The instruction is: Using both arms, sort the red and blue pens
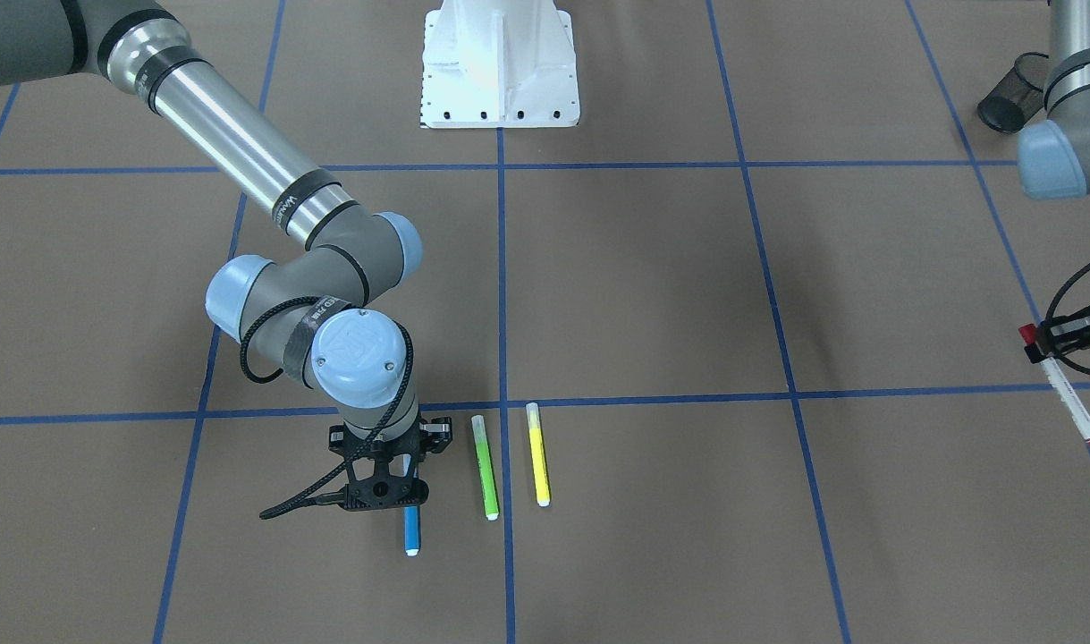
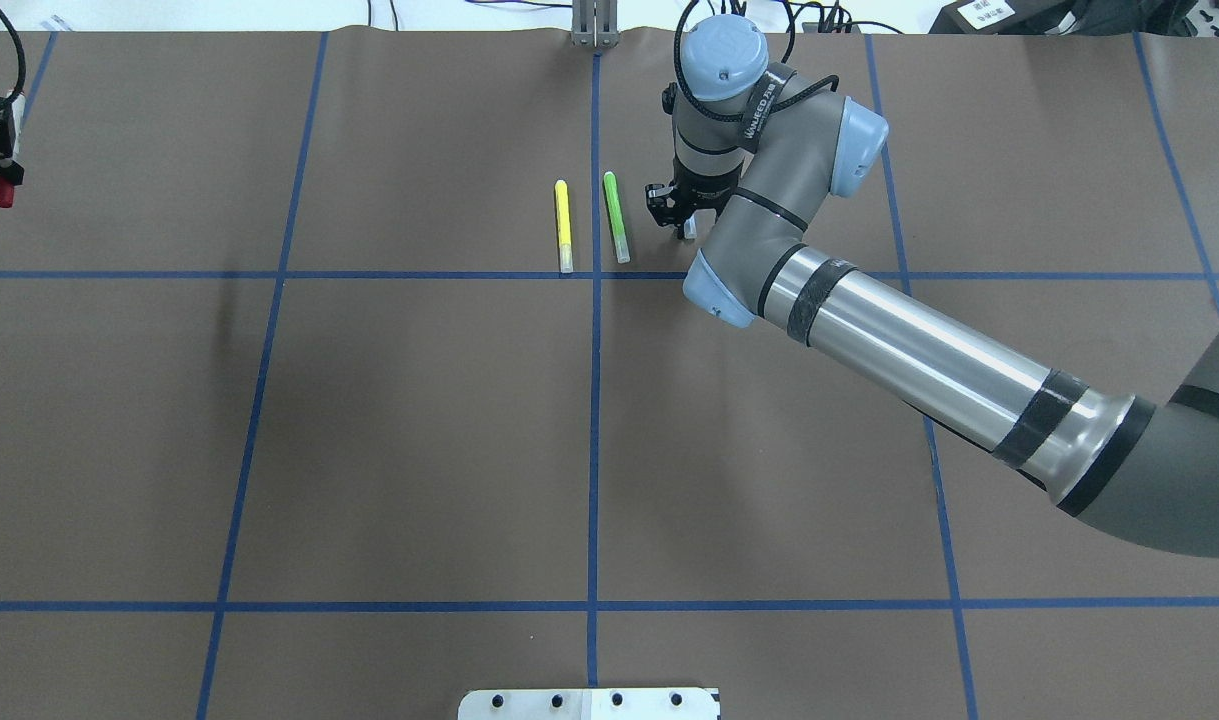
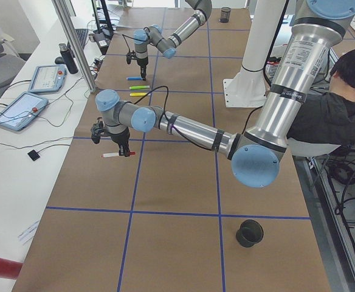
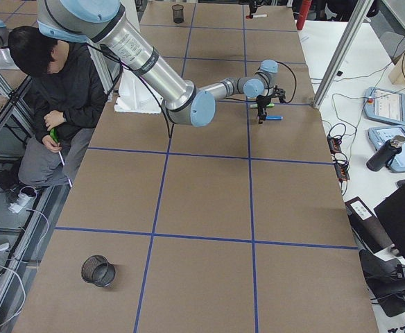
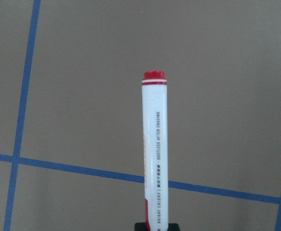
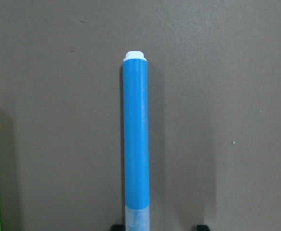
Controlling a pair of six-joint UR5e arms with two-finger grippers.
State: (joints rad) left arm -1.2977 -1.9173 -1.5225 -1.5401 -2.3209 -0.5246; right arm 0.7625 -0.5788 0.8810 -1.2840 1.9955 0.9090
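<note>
Bench (image 1: 652, 295) carries everything. Right arm (image 1: 240, 143) is stretched out to the marker row; left arm (image 1: 1077, 89) sits off at its own side. Right end effector (image 1: 385, 478) points straight down, fingers spread astride the blue pen (image 1: 411, 532), which lies flat just beside the green marker (image 1: 485, 470) (yellow marker (image 1: 537, 454) next over, neither a target). Looks lined up for a pinch. Left end effector (image 1: 1050, 347) is clamped on the red pen (image 1: 1074, 407) near one end, held roughly level, likely for transport.
</note>
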